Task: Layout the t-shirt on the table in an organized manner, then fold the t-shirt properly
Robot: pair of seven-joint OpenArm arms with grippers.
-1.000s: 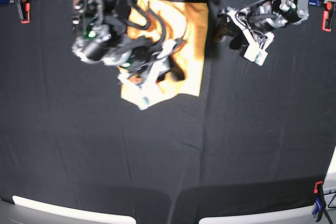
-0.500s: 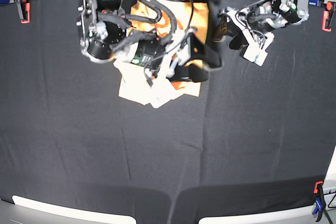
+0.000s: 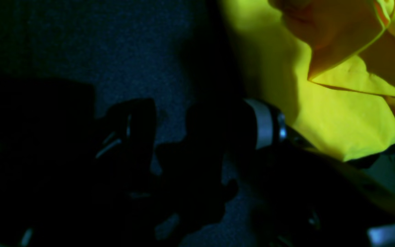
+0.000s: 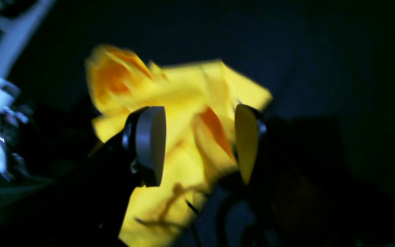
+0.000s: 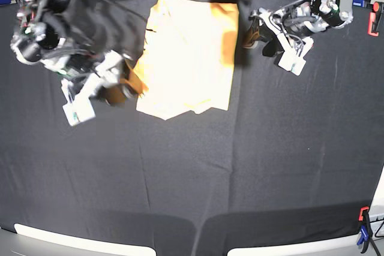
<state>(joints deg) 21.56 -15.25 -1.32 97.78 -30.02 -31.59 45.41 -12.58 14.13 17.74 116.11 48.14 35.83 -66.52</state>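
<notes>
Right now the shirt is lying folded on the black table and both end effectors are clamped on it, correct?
Not quite. The shirt does lie folded on the table, but the base view shows neither holds it: the left end effector and the right end effector are open beside it.

We see the shirt (image 5: 189, 52), pale orange-yellow, lying folded into a rough upright rectangle near the far edge of the table (image 5: 240, 166), its lower edge uneven and layered. The table is a wide black cloth surface, much larger than the shirt.
</notes>
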